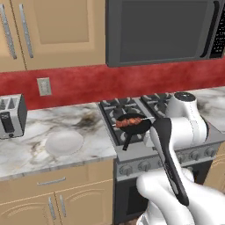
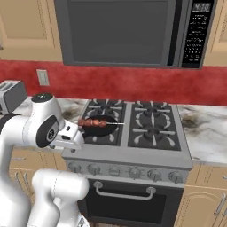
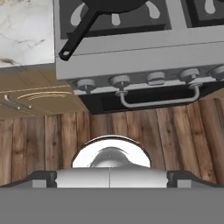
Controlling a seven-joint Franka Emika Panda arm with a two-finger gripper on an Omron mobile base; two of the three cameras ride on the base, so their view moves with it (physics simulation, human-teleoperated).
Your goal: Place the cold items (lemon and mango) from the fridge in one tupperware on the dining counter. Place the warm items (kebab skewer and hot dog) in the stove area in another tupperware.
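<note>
1. Marble counter (image 1: 39,149) is running left of the stove (image 2: 133,128), its front edge lying flush with the stove's front; another marble stretch (image 2: 206,128) is sitting to the stove's right.
2. The kebab skewer (image 1: 129,121) is lying across a black frying pan (image 1: 133,126) on the front-left burner, the pan's handle (image 3: 78,35) sticking out toward the stove's front edge.
3. Open room is showing over the right-hand burners (image 2: 153,119) and over the bare counter in front of the toaster (image 1: 11,115).
4. A white round plate (image 1: 64,143) is resting on the counter, well apart from the pan.
5. The microwave (image 2: 128,31) is hanging over the stove, limiting headroom above the pan.
6. The arm's white wrist (image 2: 46,124) is sitting just beside the pan's left side in the right base view.
7. The hand view is looking down at the oven door handle (image 3: 159,98), control knobs (image 3: 120,80) and wooden floor (image 3: 175,135); the jaws are standing wide apart, gripping nothing.
</note>
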